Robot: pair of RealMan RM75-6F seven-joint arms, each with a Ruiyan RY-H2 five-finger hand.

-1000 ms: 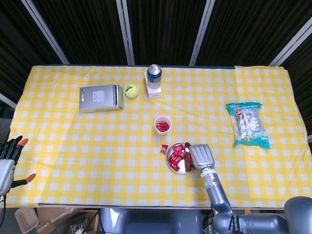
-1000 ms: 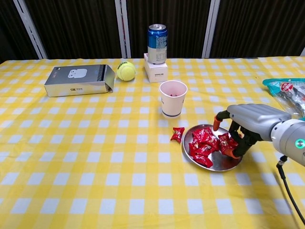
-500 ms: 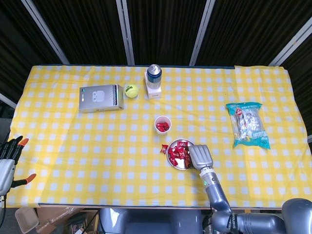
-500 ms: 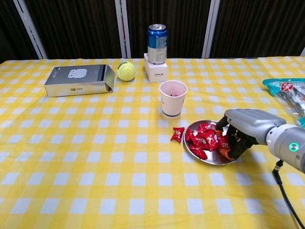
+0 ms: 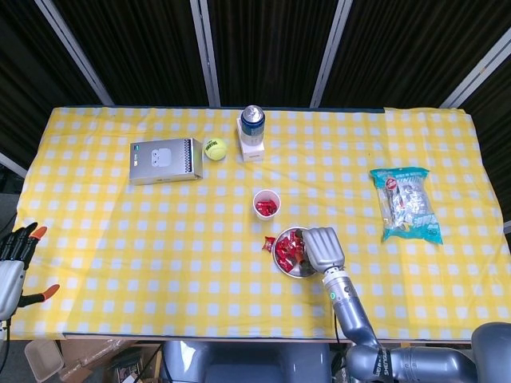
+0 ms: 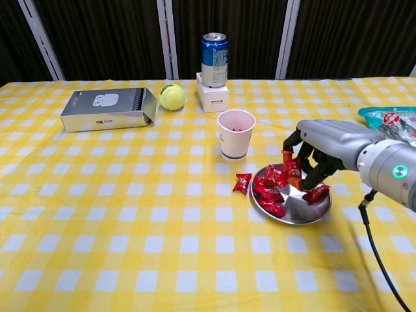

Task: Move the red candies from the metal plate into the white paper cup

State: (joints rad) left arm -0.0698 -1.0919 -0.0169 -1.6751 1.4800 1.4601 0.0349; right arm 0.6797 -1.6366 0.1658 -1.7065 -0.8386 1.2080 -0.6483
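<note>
Red candies [image 6: 272, 190] lie heaped on the left half of the metal plate [image 6: 311, 212], which sits just in front of the white paper cup [image 6: 236, 134] and slightly to its right; one stray candy [image 6: 242, 182] rests on the cloth touching or just beside the plate's left rim. My right hand [image 6: 320, 156] hovers low over the plate, fingers curled down around a candy held above the dish; how firm the hold is I cannot tell. A further candy [image 6: 316, 193] lies on the plate under the fingertips. My left hand [image 5: 11, 263] hangs off the table's left edge, fingers spread, holding nothing.

Progress, as I judge it: the head view shows red inside the cup [image 5: 267, 207], so some candies are already across; most of the pile, plus the stray, remains to be moved.

Change: a second ago my right hand was pressed down among the candies at the plate's right side. It has since lifted and shifted toward the cup, and the pile has been pushed leftward, baring the plate's right half. The plate itself has slid slightly. The left hand has not moved.
</note>
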